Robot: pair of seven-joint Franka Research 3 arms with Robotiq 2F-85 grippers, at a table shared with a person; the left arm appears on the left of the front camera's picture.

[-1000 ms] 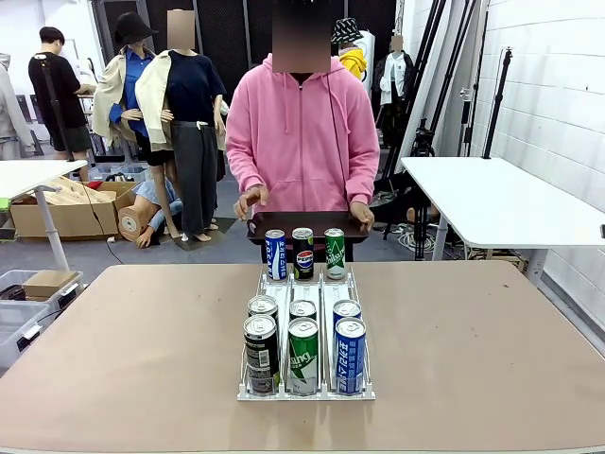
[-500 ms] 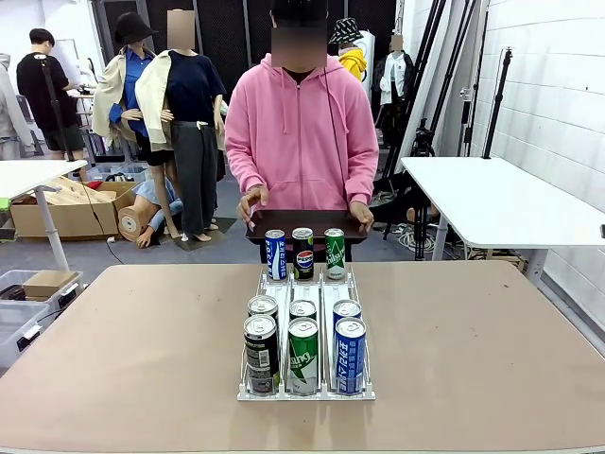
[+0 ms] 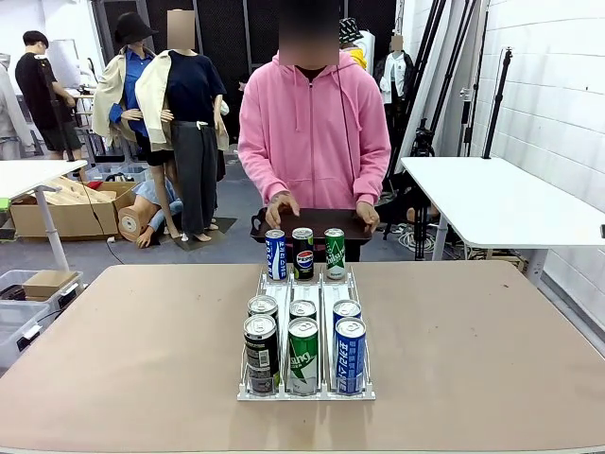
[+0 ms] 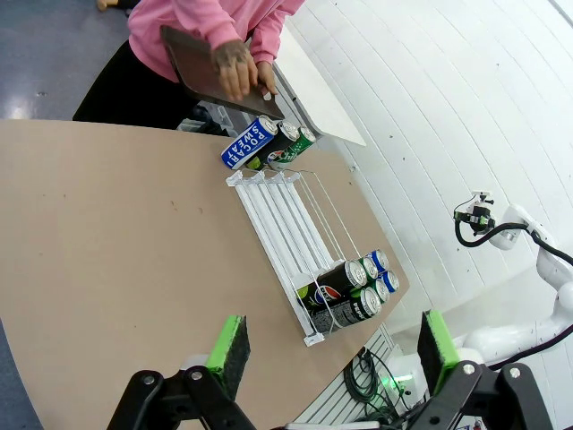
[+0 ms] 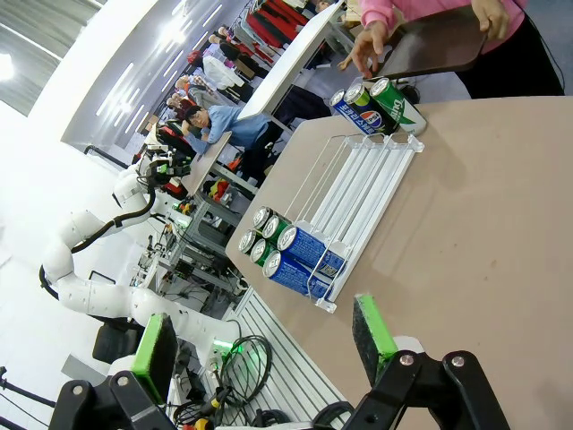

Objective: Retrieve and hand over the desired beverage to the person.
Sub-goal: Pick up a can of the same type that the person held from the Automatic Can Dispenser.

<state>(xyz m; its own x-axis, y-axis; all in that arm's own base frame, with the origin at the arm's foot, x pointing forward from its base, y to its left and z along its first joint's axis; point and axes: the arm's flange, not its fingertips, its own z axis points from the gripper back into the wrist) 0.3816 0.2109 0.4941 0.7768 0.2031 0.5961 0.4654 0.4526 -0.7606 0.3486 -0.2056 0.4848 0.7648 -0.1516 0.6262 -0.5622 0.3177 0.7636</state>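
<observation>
While the person [image 3: 314,123] holds a tray [image 3: 317,220], left end effector [image 4: 333,349] spread over table [image 4: 134,233], right end effector [image 5: 262,345] spread too.

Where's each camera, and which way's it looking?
Front view: robot's tan table edge, facing across the clear can rack to the person in a pink hooded sweatshirt.
Left wrist view: above the table, looking down past the open left gripper.
Right wrist view: opposite side, past the open right gripper.
All share the rack and the dark brown tray.
</observation>
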